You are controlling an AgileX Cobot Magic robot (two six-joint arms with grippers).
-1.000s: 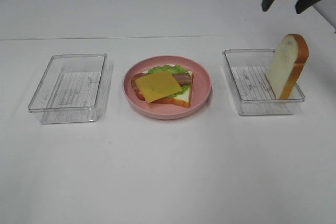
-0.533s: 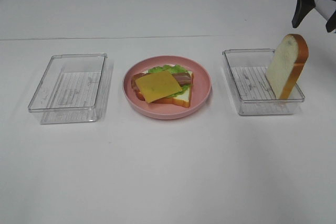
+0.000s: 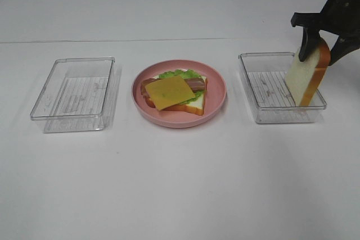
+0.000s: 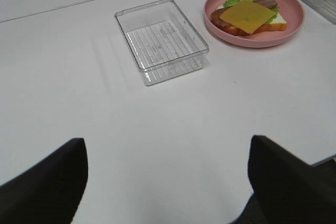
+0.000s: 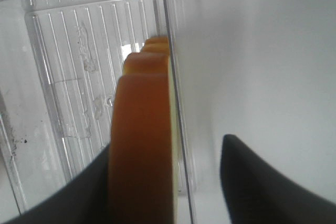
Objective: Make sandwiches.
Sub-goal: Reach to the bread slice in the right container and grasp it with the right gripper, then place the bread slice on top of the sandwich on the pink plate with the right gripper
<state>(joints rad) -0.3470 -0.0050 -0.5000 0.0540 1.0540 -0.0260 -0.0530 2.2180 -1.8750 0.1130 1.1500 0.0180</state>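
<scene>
Right gripper straddling the upright bread slice in the right tray.

The bread slice [image 3: 306,76] stands on edge against the outer wall of the right clear tray [image 3: 264,113]. The right gripper [image 3: 322,55] has one finger on each side of its crust; jaws open, contact cannot be confirmed. The open-faced sandwich [image 3: 173,94] lies on the pink plate [image 3: 216,80], well away. Left gripper [image 4: 168,182]: spread wide, empty, over bare table.

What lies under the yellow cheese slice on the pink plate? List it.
Under the cheese slice show bacon strips, a green lettuce leaf and, at the bottom, a bread slice on the pink plate. Whatever sits directly beneath the cheese's middle is covered.
</scene>
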